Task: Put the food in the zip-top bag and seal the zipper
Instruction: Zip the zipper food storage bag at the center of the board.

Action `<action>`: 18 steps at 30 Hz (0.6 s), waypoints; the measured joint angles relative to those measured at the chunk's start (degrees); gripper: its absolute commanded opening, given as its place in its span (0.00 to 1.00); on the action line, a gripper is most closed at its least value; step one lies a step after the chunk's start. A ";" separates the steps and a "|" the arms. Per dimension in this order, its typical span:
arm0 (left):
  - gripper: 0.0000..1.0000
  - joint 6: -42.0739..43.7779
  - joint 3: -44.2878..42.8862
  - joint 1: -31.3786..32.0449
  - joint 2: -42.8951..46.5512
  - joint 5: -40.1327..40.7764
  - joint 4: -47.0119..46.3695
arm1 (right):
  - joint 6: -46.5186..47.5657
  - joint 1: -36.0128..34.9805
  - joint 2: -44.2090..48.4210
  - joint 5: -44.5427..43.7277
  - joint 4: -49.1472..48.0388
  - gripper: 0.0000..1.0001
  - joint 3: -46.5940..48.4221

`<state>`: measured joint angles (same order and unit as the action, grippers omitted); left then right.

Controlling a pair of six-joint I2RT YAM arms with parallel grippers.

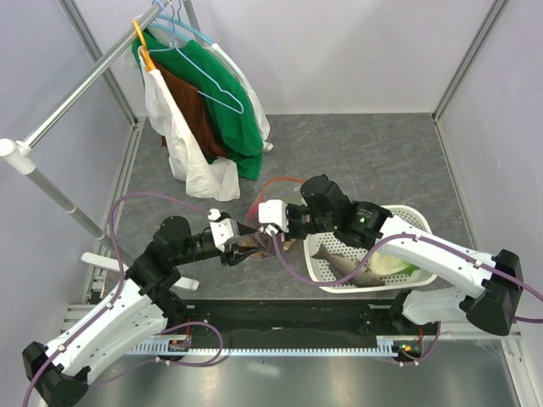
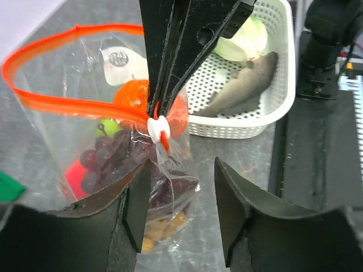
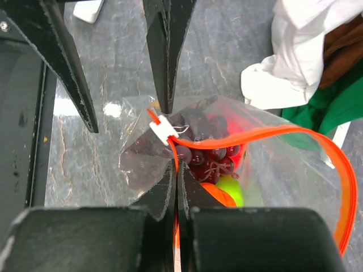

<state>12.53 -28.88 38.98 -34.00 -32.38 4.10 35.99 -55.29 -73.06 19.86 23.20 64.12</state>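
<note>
Your right gripper (image 3: pixel 177 173) is pinched on the zipper (image 3: pixel 266 133) by its white slider (image 3: pixel 161 127). Your left gripper (image 2: pixel 180 170) is spread, one finger (image 2: pixel 139 209) against the zip-top bag (image 2: pixel 68 141), just left of the basket (image 2: pixel 272 107). Crinkled plastic blurs the food (image 2: pixel 130 93) inside; one grape bunch (image 2: pixel 105 158) shows. The basket holds one fish (image 2: pixel 241 85), one lettuce (image 2: pixel 244 42).

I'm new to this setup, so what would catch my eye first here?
A clear bag of grapes and fruit lies mid-table, its orange zipper pinched by the right claw. Right of it, a white basket holds a fish and lettuce.
</note>
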 measured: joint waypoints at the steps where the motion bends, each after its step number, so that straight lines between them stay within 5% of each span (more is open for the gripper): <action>1: 0.57 0.42 0.00 0.00 0.50 0.55 -0.04 | -0.52 0.00 0.04 -0.17 -0.50 0.00 0.02; 6: 0.52 1.92 0.55 0.00 1.84 2.49 -2.49 | -2.23 0.00 0.15 -0.15 -1.57 0.00 0.02; 12: 0.35 2.89 0.81 -0.02 -1.07 4.59 -5.05 | -3.04 0.00 0.15 0.09 -1.86 0.00 0.02; 15: 0.07 2.93 0.90 0.00 -3.08 5.42 -5.75 | -3.43 0.00 0.17 0.22 -1.86 0.00 0.02; 17: 0.02 2.62 1.16 0.00 -3.74 5.86 -6.05 | -3.45 0.00 0.24 0.24 -1.84 0.00 0.00; 18: 0.02 2.51 1.22 0.00 -3.72 6.01 -6.12 | -3.45 0.00 0.26 0.28 -1.84 0.18 0.00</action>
<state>15.05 -27.66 38.98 -37.71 -26.37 -2.02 32.53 -55.29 -72.79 20.14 21.37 64.12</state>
